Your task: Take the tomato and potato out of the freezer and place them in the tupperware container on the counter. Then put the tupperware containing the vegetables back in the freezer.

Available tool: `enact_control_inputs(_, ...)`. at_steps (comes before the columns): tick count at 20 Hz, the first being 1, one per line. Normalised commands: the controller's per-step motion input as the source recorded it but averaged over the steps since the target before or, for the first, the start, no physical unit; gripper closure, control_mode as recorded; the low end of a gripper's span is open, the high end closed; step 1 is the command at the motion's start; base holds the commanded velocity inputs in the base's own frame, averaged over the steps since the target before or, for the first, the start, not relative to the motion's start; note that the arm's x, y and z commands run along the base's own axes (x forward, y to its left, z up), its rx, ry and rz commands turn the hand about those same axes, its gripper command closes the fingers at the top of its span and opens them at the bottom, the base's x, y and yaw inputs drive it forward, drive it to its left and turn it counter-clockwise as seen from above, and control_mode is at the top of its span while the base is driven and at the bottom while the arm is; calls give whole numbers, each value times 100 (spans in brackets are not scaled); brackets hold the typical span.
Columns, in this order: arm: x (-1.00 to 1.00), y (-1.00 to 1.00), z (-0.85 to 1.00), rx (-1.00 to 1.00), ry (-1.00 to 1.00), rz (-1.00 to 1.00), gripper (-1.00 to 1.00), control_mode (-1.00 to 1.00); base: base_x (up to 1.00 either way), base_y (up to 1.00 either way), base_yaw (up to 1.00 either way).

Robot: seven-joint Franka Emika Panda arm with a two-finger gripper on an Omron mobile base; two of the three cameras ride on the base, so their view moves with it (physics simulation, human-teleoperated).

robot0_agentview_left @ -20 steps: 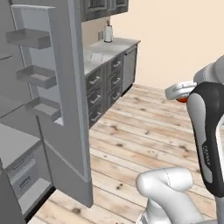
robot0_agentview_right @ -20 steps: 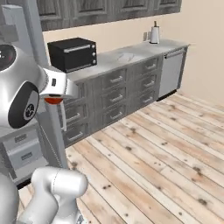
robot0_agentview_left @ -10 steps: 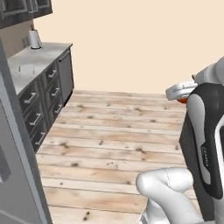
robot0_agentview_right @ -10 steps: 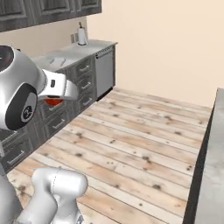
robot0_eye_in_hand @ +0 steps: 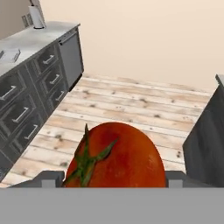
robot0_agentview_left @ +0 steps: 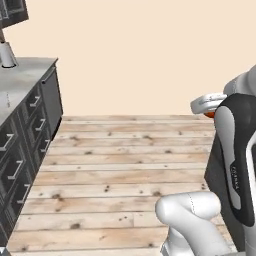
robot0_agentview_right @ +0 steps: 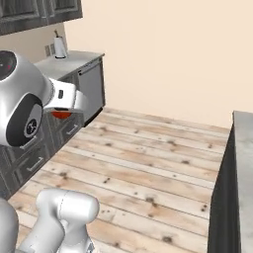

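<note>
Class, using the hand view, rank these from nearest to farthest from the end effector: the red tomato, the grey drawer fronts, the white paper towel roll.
1. Red tomato, held in the end effector.
2. Grey drawer fronts, left.
3. White paper towel roll, far upper left on the counter.

A light plank floor (robot0_agentview_left: pixel 115 170) stretches to a plain beige wall (robot0_agentview_right: pixel 168 54). Grey drawers with bar handles (robot0_eye_in_hand: pixel 26 109) line one side, ending in a flat-fronted dishwasher panel (robot0_agentview_right: pixel 91 89). A paper towel roll (robot0_agentview_right: pixel 60 48) stands upright near the wall. Dark upper cabinets (robot0_agentview_right: pixel 39 12) hang above. A dark island end panel (robot0_eye_in_hand: pixel 205 140) rises opposite.
</note>
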Motion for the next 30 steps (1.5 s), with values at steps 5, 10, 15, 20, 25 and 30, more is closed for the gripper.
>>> enact_control_inputs(5,0,0,0,0,0,0,100,100,100,14,21)
enact_control_inputs(10,0,0,0,0,0,0,100,100,100,0,35)
enact_control_inputs(15,0,0,0,0,0,0,100,100,100,0,56)
enact_control_inputs(20,0,0,0,0,0,0,100,100,100,0,61)
enact_control_inputs(25,0,0,0,0,0,0,100,100,100,0,65)
enact_control_inputs(30,0,0,0,0,0,0,100,100,100,0,67)
